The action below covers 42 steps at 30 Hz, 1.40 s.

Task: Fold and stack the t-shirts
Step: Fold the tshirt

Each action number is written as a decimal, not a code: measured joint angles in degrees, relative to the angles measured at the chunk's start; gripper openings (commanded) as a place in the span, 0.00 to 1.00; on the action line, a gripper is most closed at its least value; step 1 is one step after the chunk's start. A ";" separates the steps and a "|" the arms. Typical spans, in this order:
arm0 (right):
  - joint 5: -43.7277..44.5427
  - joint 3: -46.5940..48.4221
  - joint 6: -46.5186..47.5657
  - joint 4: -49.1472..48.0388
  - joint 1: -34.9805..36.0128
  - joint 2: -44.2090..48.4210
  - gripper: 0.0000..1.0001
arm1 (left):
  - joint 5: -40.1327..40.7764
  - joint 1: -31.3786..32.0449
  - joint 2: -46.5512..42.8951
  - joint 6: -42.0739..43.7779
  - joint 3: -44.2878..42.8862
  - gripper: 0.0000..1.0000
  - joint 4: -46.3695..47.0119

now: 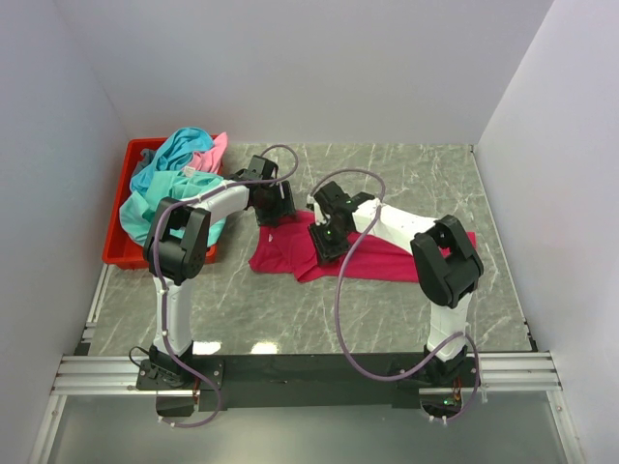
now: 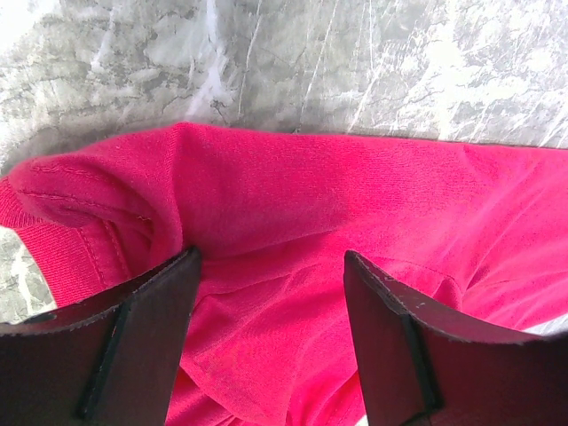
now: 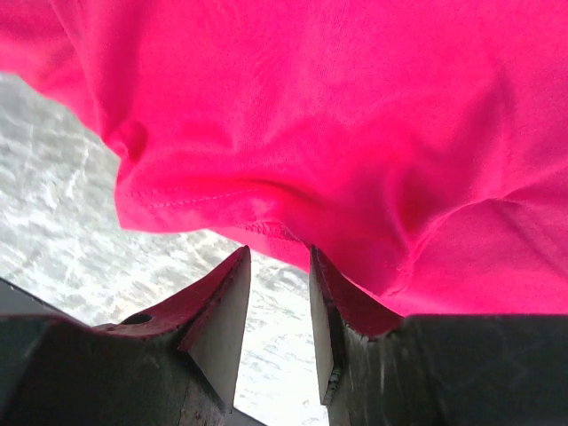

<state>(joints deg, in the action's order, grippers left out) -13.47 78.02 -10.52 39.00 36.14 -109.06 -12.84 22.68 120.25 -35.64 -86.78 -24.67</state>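
Fingers first. The left fingers (image 2: 142,346) stand wide apart and hold nothing. They hang just over the magenta t-shirt (image 1: 280,253), straddling a soft ridge near a rolled hem. The right fingers (image 3: 213,319) are only narrowly parted, with bare counter (image 1: 416,184) showing through the gap. The shirt's stitched hem sits right at their tips, and I see no cloth between them.

I take the red bin (image 1: 121,246) as my landmark. The magenta shirt lies rumpled on the counter just beside the bin, stretching away from it toward the far side wall. A teal t-shirt (image 1: 174,155) and a pink t-shirt (image 1: 215,150) are heaped inside the bin.

I judge the step in hand to be taking hold of the magenta shirt to spread it flat before any fold. To do that well, I'd have each pair of fingers take a single layer at the hem rather than a bunched ridge. I'd seat the cloth deep between the pads, then draw the two grips apart evenly so the shirt doesn't twist.

The left arm (image 1: 184,232) rises beside the bin and bends over its corner, its wrist tipped down at the shirt's bin-side end. The right arm (image 1: 440,256) reaches back toward the bin, low across the shirt, wrist pointing down at the cloth.
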 measured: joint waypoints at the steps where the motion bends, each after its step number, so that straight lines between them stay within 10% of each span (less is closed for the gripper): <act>1: -0.55 -0.59 0.22 -0.04 0.00 0.07 0.40 | 0.00 0.00 0.00 0.00 0.00 0.73 0.00; 17: -0.74 0.50 0.28 2.05 -1.70 4.00 0.40 | 0.28 0.02 0.02 -0.04 -0.92 0.76 -1.44; 32: 6.14 -3.87 -0.61 -0.81 -24.70 4.15 0.42 | 5.31 2.16 0.02 -1.53 -4.87 0.81 -13.46; 42: 8.17 -7.85 0.59 -1.73 -27.78 2.16 0.42 | 12.94 5.09 -2.10 -1.57 -7.67 0.87 -18.34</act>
<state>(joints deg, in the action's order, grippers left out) -5.30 70.17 -9.93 37.28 8.36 -106.89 0.10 27.77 118.15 -37.21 -94.45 -43.00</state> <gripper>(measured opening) 0.416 0.869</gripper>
